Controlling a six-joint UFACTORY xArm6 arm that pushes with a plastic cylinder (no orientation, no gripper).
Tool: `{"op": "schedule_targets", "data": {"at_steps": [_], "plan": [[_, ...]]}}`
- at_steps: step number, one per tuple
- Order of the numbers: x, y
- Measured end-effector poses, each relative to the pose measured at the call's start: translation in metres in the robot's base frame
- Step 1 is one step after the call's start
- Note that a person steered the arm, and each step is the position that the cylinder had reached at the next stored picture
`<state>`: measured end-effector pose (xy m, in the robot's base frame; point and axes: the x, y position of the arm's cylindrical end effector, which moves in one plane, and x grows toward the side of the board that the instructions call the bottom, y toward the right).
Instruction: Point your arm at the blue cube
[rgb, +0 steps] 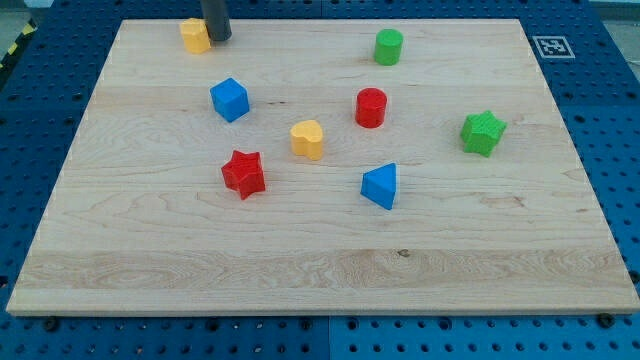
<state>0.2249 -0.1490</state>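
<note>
The blue cube (229, 99) sits on the wooden board (320, 270) in the upper left part of the view. My tip (219, 38) is at the view's top left, just right of a yellow block (194, 35) and close to touching it. The tip is above the blue cube in the view, about a block's width and a half away from it, with bare board between them.
A green cylinder (389, 46) is at the top right of centre. A red cylinder (371, 107), a yellow heart-like block (308, 139), a red star (243, 173), a blue triangular block (381, 186) and a green star (483, 132) are spread over the middle.
</note>
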Motion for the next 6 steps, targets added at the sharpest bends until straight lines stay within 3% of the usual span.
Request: {"op": "schedule_targets", "data": {"at_steps": [3,4,6], "plan": [[0.0,-0.027],[0.021,0.013],[0.124,0.074]]}}
